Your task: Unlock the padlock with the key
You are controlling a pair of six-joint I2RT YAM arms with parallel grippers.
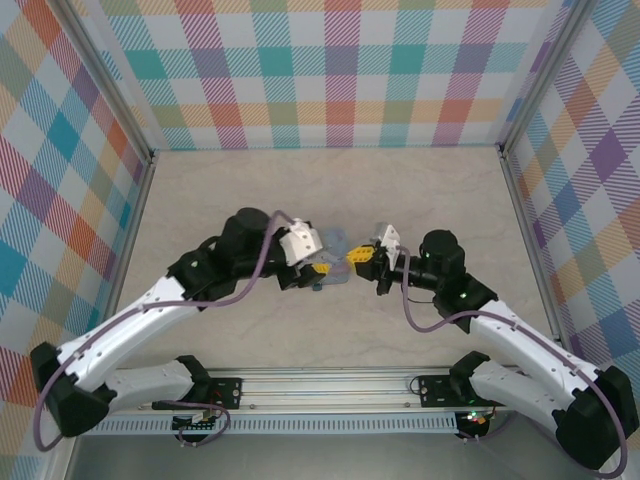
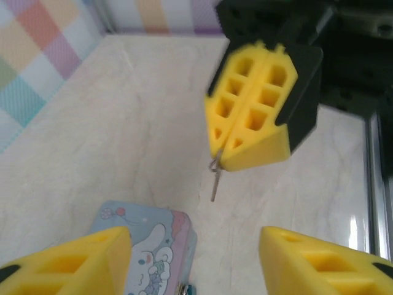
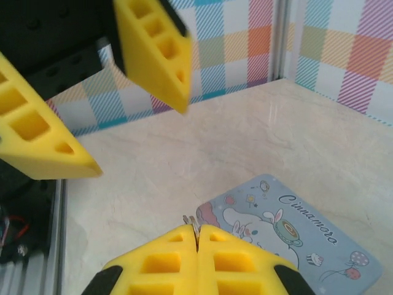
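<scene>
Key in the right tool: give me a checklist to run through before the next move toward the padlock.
1. Right tool shut on the key: ok.
2. Key hangs free below that tool, touching nothing else: ok.
3. Left tool open, holding nothing: ok.
4. Padlock steadied for insertion: not ok, neither tool grips it.
5. Padlock's keyhole in sight: cannot tell; a small metal bit at the tin's edge may be it.

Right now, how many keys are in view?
1. The key hangs pinched in the shut right gripper, its tip pointing down. Others could be hidden from these views.
</scene>
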